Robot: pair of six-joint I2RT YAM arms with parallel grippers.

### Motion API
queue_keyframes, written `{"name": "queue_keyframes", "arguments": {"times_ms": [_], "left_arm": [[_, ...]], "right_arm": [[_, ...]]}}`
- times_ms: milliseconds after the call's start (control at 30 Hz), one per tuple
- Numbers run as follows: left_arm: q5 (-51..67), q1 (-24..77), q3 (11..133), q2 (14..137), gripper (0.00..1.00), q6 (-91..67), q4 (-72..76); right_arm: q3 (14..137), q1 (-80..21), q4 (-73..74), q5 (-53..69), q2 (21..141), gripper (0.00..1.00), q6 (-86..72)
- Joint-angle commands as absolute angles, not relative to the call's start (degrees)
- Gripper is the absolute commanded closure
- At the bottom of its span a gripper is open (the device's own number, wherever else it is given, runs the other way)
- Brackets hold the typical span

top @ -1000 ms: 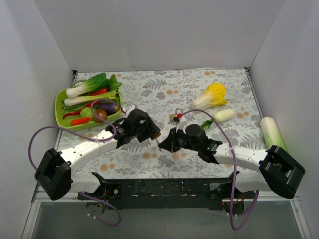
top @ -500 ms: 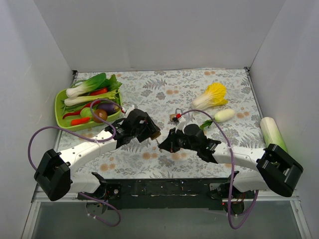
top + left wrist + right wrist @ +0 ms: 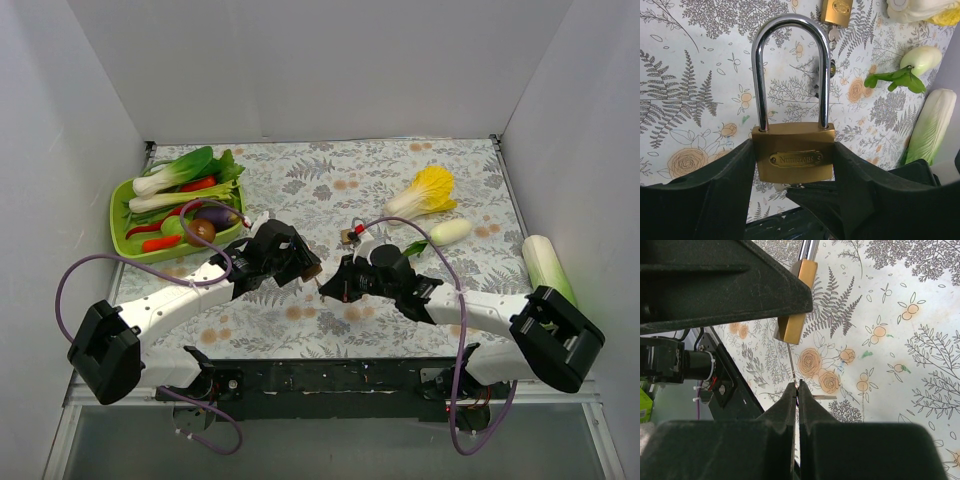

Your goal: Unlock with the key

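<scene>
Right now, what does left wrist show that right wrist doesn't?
Left wrist only: the padlock face-on, both shackle legs in its body, plus a second padlock beyond. Right wrist only: the key, a thin blade from the shut right end effector up to the padlock's underside. Both: that padlock clamped in the left end effector.

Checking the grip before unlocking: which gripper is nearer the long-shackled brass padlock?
Left. The left gripper clamps the long-shackled brass padlock by its body; the right gripper, shut on the small silvery-bladed key, sits just off the padlock's bottom end.
</scene>
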State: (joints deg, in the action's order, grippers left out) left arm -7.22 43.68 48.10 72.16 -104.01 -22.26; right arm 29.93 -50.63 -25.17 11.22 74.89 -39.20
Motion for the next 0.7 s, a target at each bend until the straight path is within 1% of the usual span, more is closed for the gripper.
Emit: {"name": "queue_keyframes", "arguments": {"times_ms": [0, 333, 667], "left_arm": [[-7.82, 44.12, 48.25, 69.08, 1.0, -104.5, -19.69], [-8.17, 44.47, 47.81, 69.43, 1.0, -104.59, -19.25], [-8.52, 45.53, 45.35, 69.43, 1.0, -106.08, -15.65]], "right_arm": [[32.61, -50.01, -27.25, 10.99, 75.76, 0.99, -39.29], [33.57, -49.75, -27.33, 10.11, 76.55, 0.99, -39.37], [34.54, -49.57, -28.74, 7.65, 76.46, 0.99, -39.9]]}}
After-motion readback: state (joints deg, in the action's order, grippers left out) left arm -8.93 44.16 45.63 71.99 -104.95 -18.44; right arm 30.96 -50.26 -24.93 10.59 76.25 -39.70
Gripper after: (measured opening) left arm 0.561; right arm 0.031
